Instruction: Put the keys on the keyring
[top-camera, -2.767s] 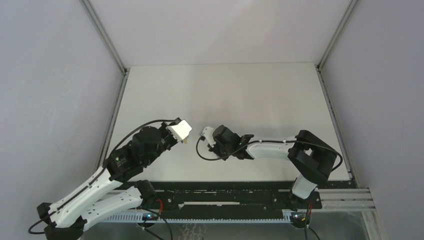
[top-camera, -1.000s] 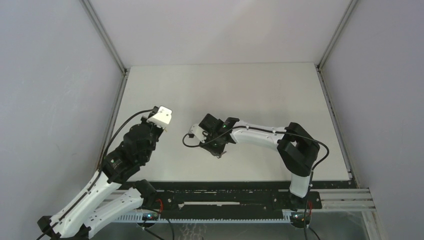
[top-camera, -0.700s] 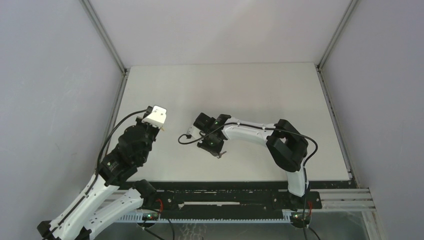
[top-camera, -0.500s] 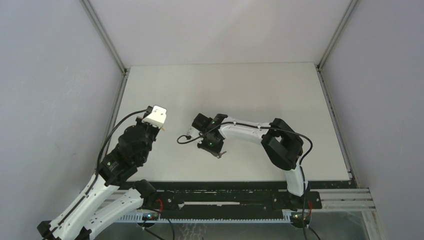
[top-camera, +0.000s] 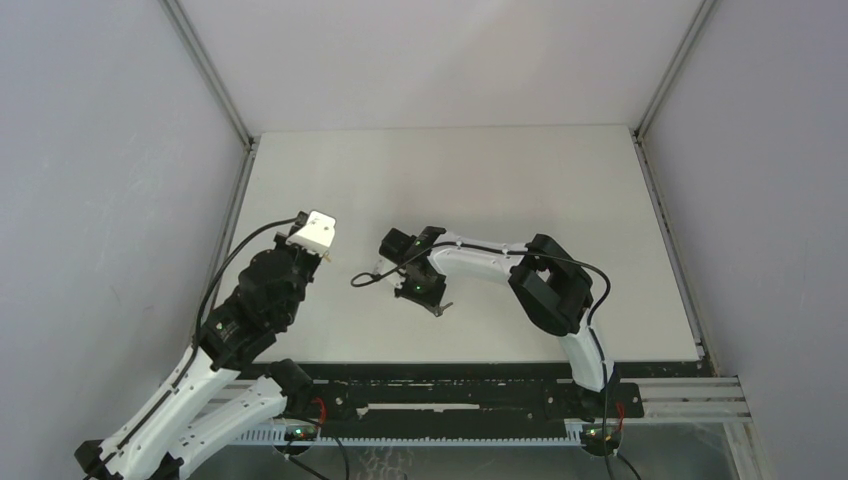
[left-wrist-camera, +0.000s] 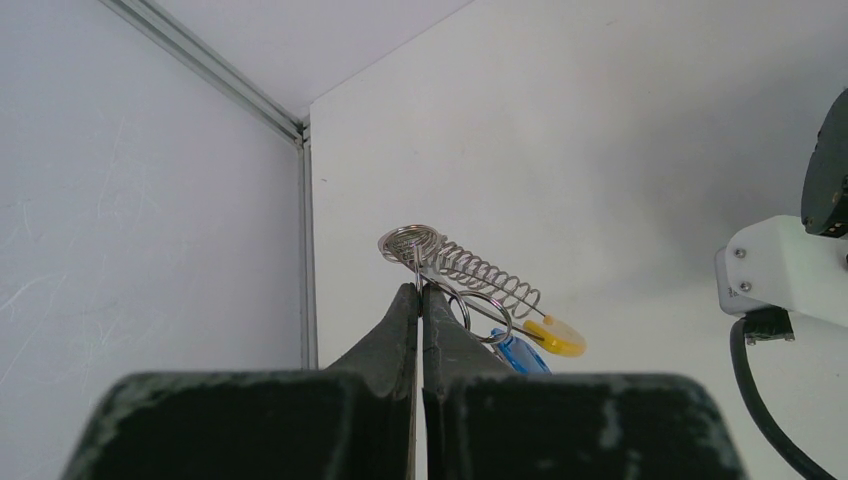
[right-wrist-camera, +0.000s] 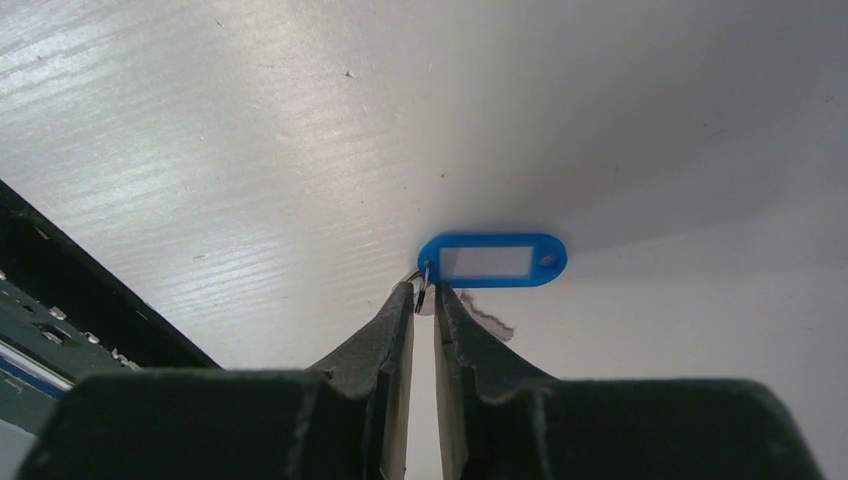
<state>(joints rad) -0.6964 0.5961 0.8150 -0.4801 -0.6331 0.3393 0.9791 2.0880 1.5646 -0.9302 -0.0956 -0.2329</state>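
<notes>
keyring (left-wrist-camera: 470, 275): up in the air, spring coil and yellow tip poking out
left gripper (left-wrist-camera: 420, 292): pressed together, pinching the keyring's wire loop
key (right-wrist-camera: 492, 260): blue head flat on the table (right-wrist-camera: 250, 150), front-centre
right gripper (right-wrist-camera: 424, 290): tips almost together around the key's little ring, can't tell if it's actually gripped

Keyring (left-wrist-camera: 485, 275), centre frame: silvery metal coil and rings are gleaming; its yellow plastic end is looking glossy. Key (right-wrist-camera: 492, 261): smooth blue plastic head is framing a white, paper-like insert. Counter (right-wrist-camera: 200, 150): white surface is showing faint grain and a soft sheen.
</notes>
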